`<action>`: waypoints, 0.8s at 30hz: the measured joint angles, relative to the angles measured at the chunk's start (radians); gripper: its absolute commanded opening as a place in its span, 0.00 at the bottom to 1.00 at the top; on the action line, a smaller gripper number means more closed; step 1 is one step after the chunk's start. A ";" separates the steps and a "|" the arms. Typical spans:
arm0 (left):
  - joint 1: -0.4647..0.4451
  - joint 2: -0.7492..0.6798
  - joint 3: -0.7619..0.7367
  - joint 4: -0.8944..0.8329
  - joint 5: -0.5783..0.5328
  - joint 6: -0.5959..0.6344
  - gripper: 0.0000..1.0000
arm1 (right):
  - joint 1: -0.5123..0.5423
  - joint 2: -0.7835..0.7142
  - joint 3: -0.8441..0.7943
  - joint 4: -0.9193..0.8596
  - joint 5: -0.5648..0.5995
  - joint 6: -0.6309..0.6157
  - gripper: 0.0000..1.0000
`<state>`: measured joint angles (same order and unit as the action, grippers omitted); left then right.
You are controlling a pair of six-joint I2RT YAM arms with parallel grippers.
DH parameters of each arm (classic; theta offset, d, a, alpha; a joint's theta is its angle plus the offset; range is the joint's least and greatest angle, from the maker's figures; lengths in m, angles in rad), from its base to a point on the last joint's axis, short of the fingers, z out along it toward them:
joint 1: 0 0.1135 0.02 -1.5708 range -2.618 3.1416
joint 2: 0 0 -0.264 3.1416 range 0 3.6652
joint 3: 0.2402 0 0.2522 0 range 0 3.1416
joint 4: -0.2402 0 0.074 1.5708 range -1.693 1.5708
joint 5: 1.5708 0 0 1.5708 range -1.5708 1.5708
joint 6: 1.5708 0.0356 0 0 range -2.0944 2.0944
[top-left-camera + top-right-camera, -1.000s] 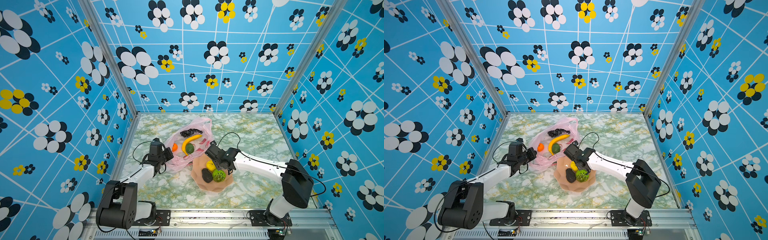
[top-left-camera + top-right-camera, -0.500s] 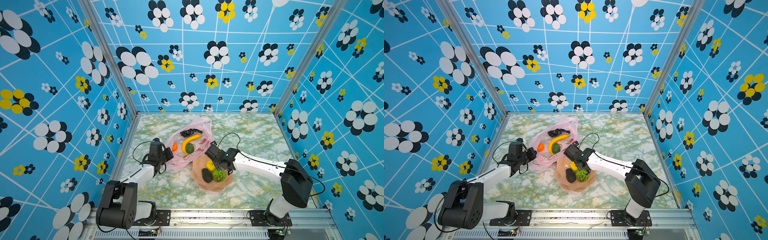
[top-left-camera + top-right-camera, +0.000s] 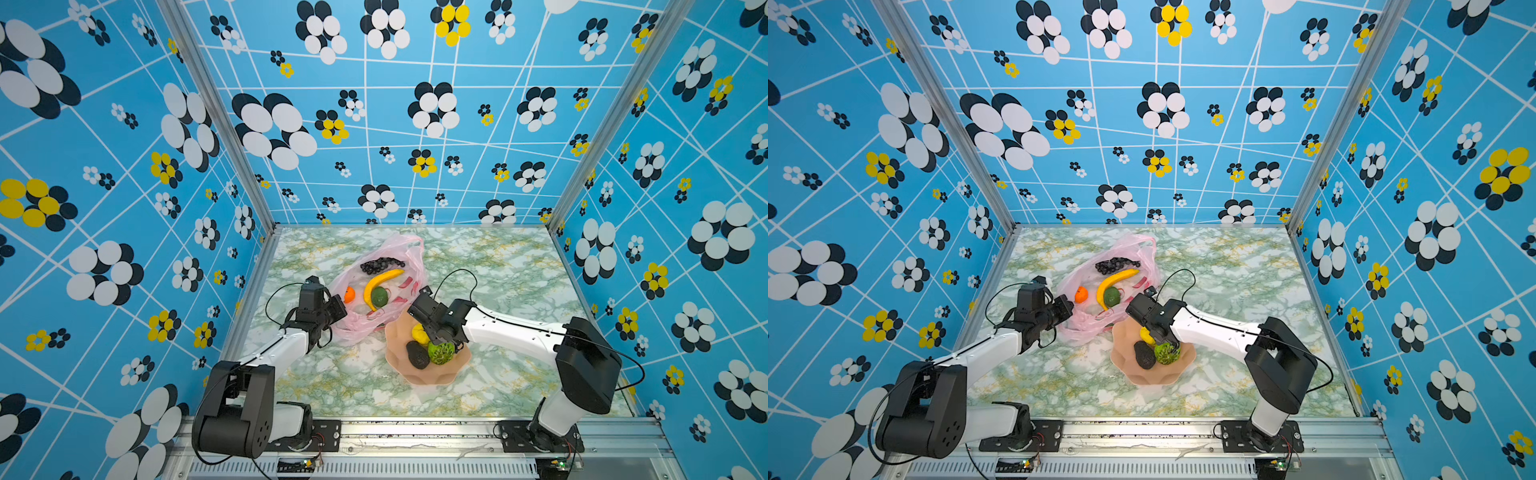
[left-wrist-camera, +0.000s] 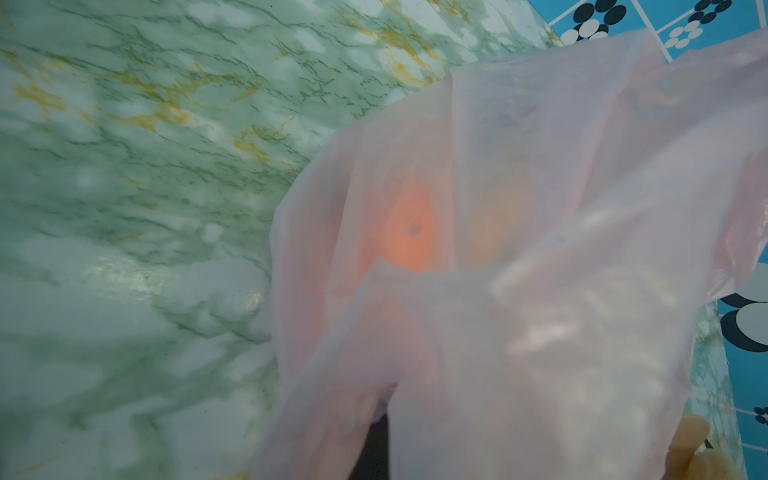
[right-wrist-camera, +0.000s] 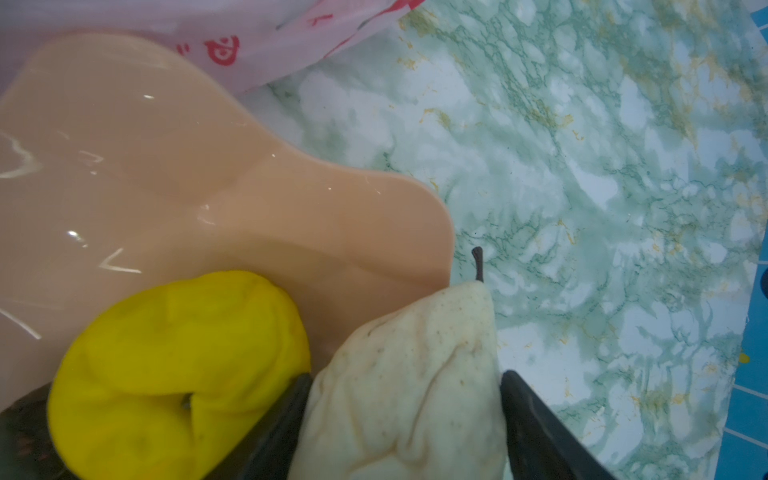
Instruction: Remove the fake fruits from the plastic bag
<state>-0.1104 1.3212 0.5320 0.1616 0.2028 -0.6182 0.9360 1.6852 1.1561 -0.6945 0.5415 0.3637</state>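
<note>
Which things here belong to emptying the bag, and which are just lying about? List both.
Job: plastic bag, banana, grape bunch, orange, green fruit, pale pear, yellow ribbed fruit, avocado, bumpy green fruit, peach bowl, left gripper, right gripper.
Lying about: marble tabletop.

What I cannot make out from here

On my left wrist camera the plastic bag (image 4: 519,249) fills the right of the picture out of focus and runs off its edges, veiling my left claw (image 3: 341,308) down to one dark sliver; the small orange (image 4: 409,232) is only a smeared glow through the film. On the right wrist camera the pale pear (image 5: 415,395), the yellow ribbed fruit (image 5: 178,365) and the peach bowl (image 5: 187,187) are each cut by the picture's edge, and in both top views the pear sits out of sight beneath the wrist of my right claw (image 5: 405,376).
</note>
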 measured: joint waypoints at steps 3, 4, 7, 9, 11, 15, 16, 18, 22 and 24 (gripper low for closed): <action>0.000 0.000 0.000 0.000 0.000 0.000 0.00 | 0.005 0.002 0.000 0.000 -0.002 0.004 0.75; 0.000 0.000 0.000 0.000 0.000 0.000 0.00 | 0.006 0.002 0.000 0.000 -0.002 0.008 0.76; 0.000 0.000 0.000 0.000 0.000 0.000 0.00 | 0.009 0.002 0.000 -0.001 -0.002 0.011 0.79; 0.000 0.000 0.000 0.000 0.000 0.000 0.00 | 0.010 0.002 0.001 -0.003 -0.002 0.012 0.80; 0.000 0.000 0.000 0.000 0.000 0.000 0.00 | 0.013 0.002 0.007 -0.010 -0.001 0.015 0.82; 0.000 0.000 0.000 0.000 0.000 0.000 0.00 | 0.013 0.002 0.029 -0.019 -0.003 0.017 0.85; 0.000 0.000 0.000 0.000 0.000 0.000 0.00 | 0.013 0.002 0.035 -0.022 -0.004 0.017 0.85; 0.000 0.000 0.000 0.000 0.000 0.000 0.00 | 0.013 0.002 0.043 -0.030 -0.005 0.018 0.85; 0.000 0.000 0.000 0.000 0.000 0.000 0.00 | 0.013 -0.004 0.052 -0.035 -0.012 0.018 0.86; 0.000 0.000 0.000 0.000 0.000 0.000 0.00 | 0.013 -0.014 0.052 -0.036 -0.017 0.019 0.86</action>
<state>-0.1104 1.3212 0.5320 0.1616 0.2028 -0.6178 0.9489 1.6711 1.2079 -0.7307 0.5243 0.3832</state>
